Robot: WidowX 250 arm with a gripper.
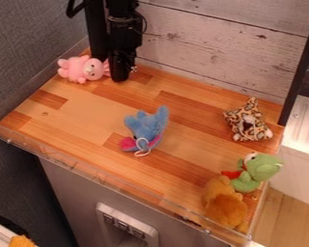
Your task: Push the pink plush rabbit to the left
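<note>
The blue plush toy (146,126), with pink-red parts and a white loop of string (142,147), was seen near the middle of the wooden worktop (86,108), and it is taken here as the landmark. The end effector (121,76) of the black arm (123,29) was seen beyond this landmark and a little to its left, low over the worktop. It could not be told how far it was opened, nor whether anything was gripped by it. The pink plush toy (83,69) was placed farther to the upper left of the landmark, just beside the end effector; whether it was touched could not be told. To the right of the landmark, a leopard-spotted plush toy (248,121) was seen near the far right corner. To the lower right of the landmark, a green plush toy (257,170) with a red cloth (232,174) was set near the right edge, and an orange-brown plush toy (225,205) was placed against it, nearer to the front corner. Behind the landmark, the worktop was bordered by a whitish plank wall (202,41), and in front of it by a clear rim (99,174).
</note>
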